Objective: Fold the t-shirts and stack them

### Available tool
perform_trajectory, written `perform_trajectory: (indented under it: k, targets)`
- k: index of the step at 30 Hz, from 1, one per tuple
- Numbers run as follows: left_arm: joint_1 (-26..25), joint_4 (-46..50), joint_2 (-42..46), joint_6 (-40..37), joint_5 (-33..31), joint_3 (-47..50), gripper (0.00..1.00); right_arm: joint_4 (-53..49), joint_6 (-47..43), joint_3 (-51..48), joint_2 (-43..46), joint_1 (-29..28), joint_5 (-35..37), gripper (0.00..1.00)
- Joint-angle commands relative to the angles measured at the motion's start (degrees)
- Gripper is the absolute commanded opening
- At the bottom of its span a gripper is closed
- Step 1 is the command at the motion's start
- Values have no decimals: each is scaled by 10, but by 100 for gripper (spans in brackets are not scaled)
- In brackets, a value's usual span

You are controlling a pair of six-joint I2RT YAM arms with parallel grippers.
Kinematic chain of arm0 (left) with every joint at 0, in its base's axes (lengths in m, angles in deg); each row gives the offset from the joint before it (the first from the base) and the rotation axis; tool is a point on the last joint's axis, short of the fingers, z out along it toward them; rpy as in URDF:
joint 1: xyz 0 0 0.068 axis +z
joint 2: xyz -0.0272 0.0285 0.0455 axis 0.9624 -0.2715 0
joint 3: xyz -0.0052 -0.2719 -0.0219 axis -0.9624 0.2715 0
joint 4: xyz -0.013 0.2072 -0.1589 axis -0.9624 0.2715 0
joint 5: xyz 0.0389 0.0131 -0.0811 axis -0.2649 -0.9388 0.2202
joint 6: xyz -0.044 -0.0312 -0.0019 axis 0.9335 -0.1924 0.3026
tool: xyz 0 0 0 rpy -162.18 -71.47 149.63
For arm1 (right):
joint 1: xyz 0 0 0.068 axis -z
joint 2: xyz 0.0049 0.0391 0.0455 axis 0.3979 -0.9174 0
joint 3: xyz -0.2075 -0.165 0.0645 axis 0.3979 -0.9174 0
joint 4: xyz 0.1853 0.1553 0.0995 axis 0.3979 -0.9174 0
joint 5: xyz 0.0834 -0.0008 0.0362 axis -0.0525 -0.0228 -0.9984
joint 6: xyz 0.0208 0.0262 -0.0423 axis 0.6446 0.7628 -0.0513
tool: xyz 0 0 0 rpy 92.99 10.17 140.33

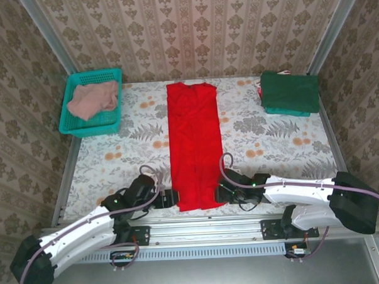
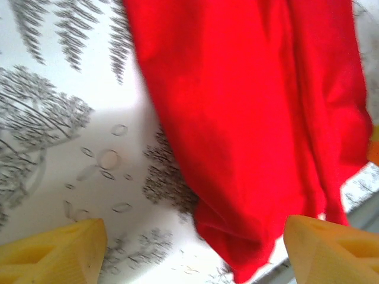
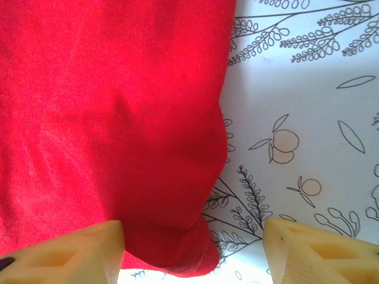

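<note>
Patterned wallpaper (image 1: 191,35) closes three sides of a table (image 1: 271,138) covered with a flower-print cloth. A red tee (image 1: 194,145), folded into a long narrow strip, lies in the middle of the table and runs from the far edge to the near edge. At the far left corner stands a teal basket (image 1: 88,129) with a pink tee (image 1: 94,99) crumpled inside it. At the far right corner green tees (image 1: 291,92) lie folded in a pile. The left gripper (image 1: 168,197) is low at the near edge, just beside the left near corner of the red tee. In the left wrist view its yellow fingers (image 2: 59,251) stand wide apart and the corner of the cloth lies between them, not pinched. The right gripper (image 1: 222,194) is at the right near corner of the same tee. Its fingers (image 3: 320,248) are also well apart; one of them is at the edge of the cloth and the other is over the bare table, so nothing is clamped.
</note>
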Motion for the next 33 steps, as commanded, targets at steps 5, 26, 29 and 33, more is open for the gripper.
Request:
perform_trajectory:
  k: [5, 26, 29, 33]
  targets:
    - [-33, -45, -24, 75, -31, 25, 81, 43, 4, 8, -43, -3, -8, 63]
    - [-37, -49, -146, 47, -6, -74, 42, 13, 2, 75, -74, -6, 21, 47]
    - [-37, -45, -145, 46, -4, -81, 38, 13, 2, 80, -70, -7, 23, 44]
    - [-36, -44, -160, 44, -4, -79, 46, 6, -2, 89, -84, -7, 25, 45]
